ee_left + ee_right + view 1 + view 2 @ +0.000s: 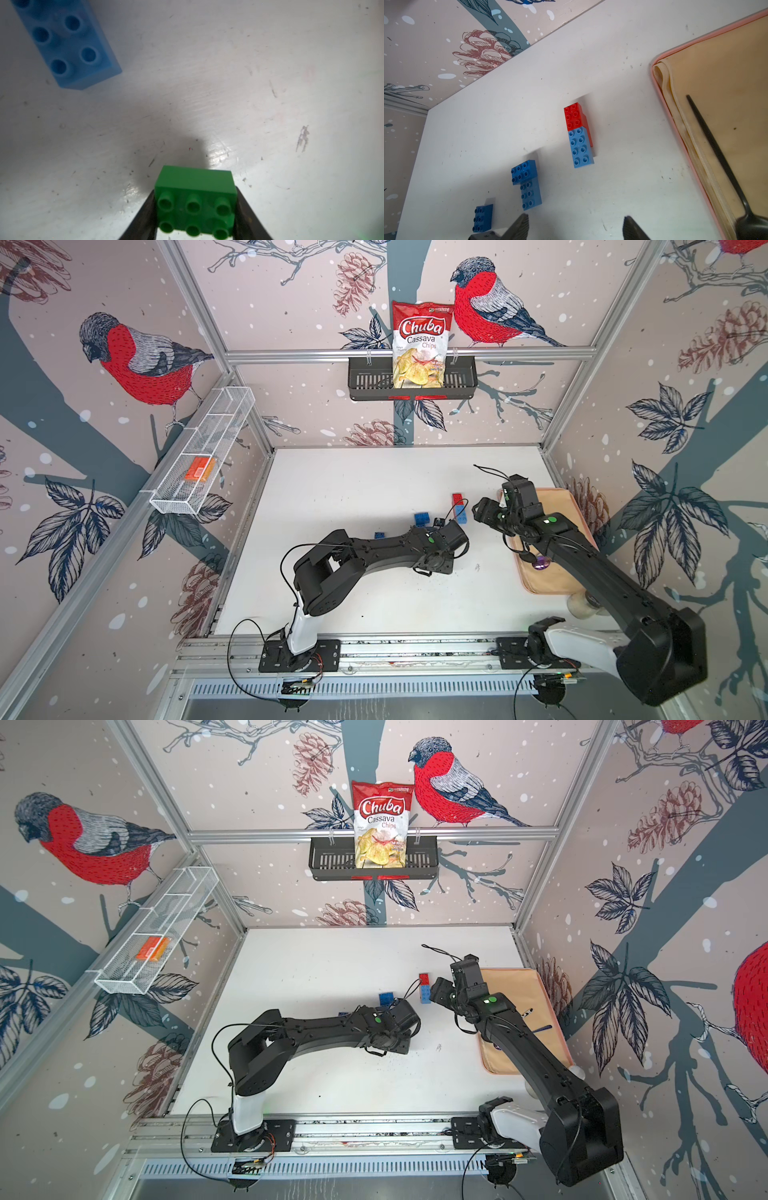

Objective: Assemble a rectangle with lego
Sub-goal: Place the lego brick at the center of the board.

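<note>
A green lego brick sits studs-up between the two fingers of my left gripper, which press on its two sides just above the white table. A light blue brick lies ahead of it. In the right wrist view another light blue brick is joined to a red one. A dark blue brick overlaps a mid-blue one, and a small dark blue brick lies apart. My right gripper hovers open and empty beside the red and blue pair.
A pink tray with a beige cloth and a black spoon lies at the table's right under the right arm. A chips bag stands in a black wall basket. An orange box sits in a white mesh shelf.
</note>
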